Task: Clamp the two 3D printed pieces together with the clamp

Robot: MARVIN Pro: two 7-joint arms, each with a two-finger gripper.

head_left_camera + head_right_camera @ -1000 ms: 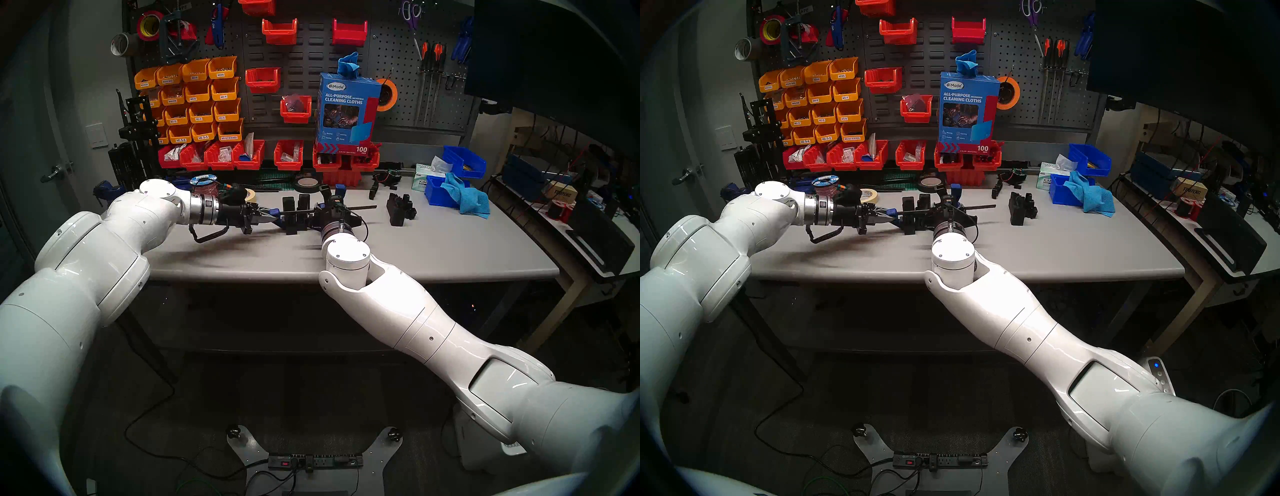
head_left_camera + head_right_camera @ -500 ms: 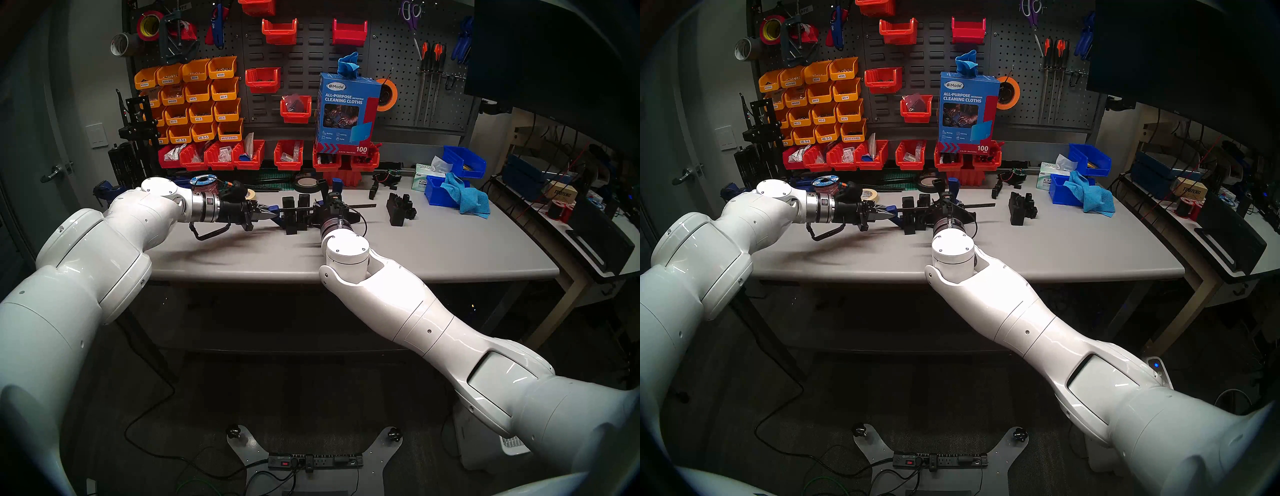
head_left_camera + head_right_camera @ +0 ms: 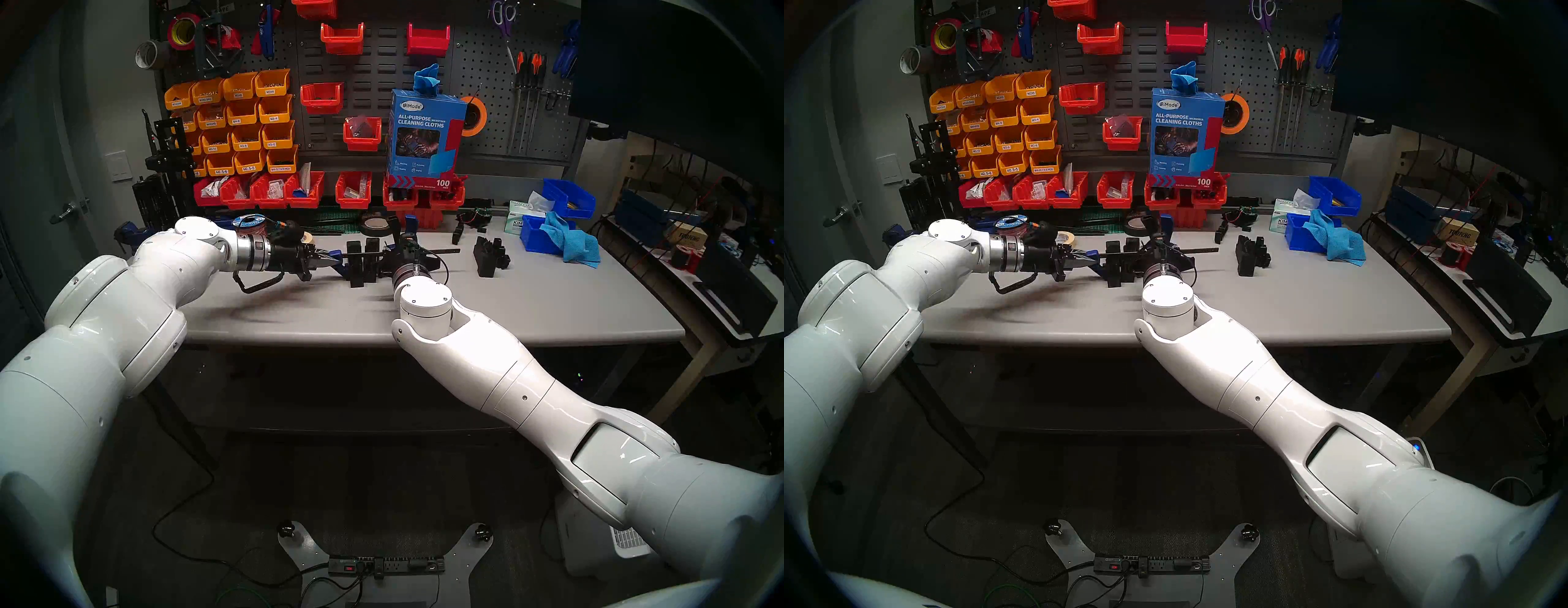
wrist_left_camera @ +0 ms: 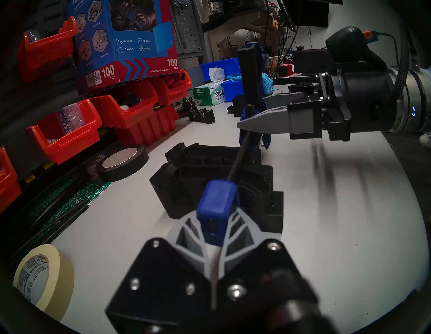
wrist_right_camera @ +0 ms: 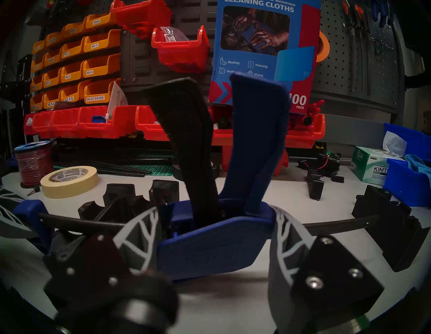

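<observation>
The clamp [image 3: 441, 253] hangs level just above the table, its thin black bar [image 4: 236, 163] passing over the two 3D printed pieces [image 3: 355, 265] [image 4: 184, 186], which stand upright side by side between its blue jaws. My left gripper [image 3: 331, 261] [image 4: 214, 224] is shut on the clamp's blue end jaw [image 4: 215, 203]. My right gripper [image 3: 403, 254] [image 5: 214, 235] is shut on the clamp's blue sliding body [image 5: 210, 249]. The black trigger [image 5: 186, 140] and the blue handle [image 5: 256, 140] point up and away. The pieces [image 5: 119, 193] sit left of that body.
A bulkier black pronged part [image 3: 490, 257] stands right of the clamp. A blue bin [image 3: 530, 237] with a blue cloth sits at the back right. A black tape roll [image 3: 375, 225], masking tape [image 4: 44, 277] and red bins [image 3: 305, 191] line the back.
Both arms have carried the clamp a little toward the back of the table. Its handle has swung slightly to the left. Both grips are unchanged.
</observation>
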